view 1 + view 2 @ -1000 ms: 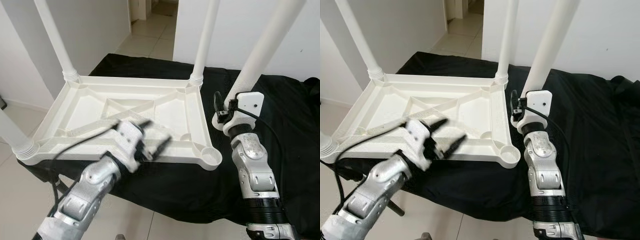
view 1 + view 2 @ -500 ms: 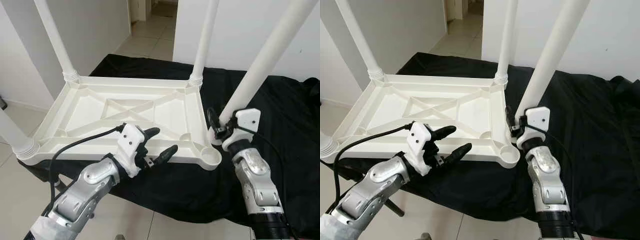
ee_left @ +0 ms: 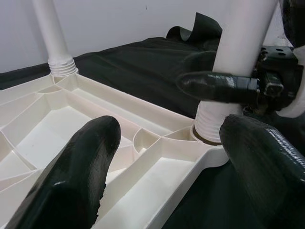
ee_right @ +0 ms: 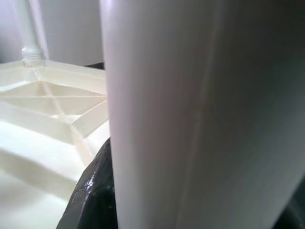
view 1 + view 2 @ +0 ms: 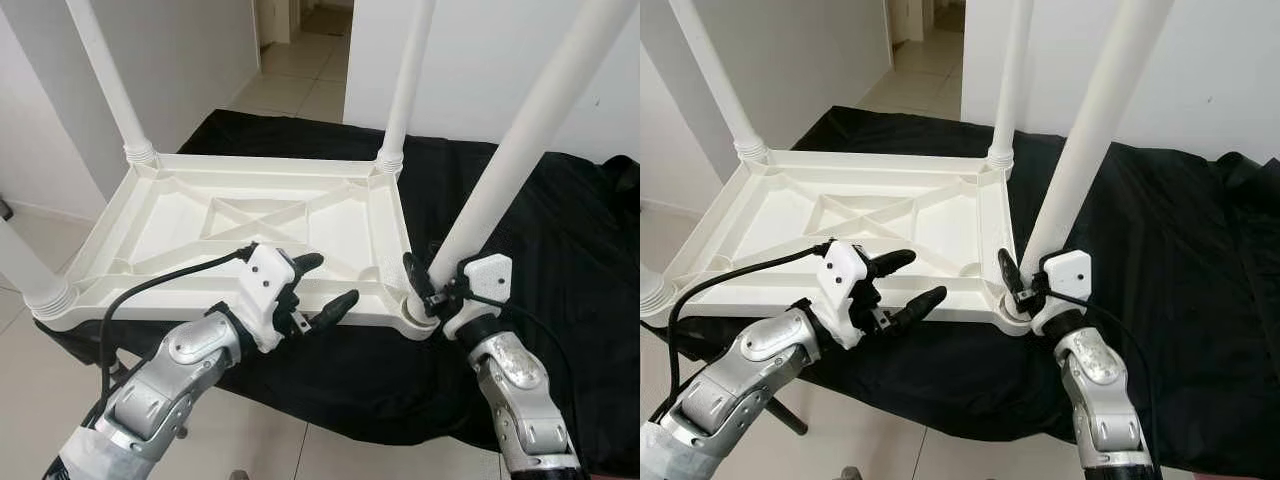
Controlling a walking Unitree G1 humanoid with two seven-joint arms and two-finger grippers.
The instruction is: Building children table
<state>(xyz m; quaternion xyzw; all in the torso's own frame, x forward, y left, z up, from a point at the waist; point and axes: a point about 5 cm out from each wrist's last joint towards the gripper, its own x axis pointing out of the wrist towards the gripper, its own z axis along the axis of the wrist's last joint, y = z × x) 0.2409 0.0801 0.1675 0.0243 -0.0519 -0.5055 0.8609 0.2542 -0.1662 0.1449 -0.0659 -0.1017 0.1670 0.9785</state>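
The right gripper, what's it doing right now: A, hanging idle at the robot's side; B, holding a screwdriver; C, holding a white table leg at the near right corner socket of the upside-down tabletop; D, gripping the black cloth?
C: the right gripper clasps the white table leg, its foot at the tabletop's corner socket.

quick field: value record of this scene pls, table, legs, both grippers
table top: white, upside down on a black cloth
fitted legs: three, upright in corner sockets, e.g. far one
fourth leg: tilted, threaded end at the near right corner socket
right gripper: jaws shut on fourth leg near its base
left gripper: jaws open, over the near edge, holding nothing
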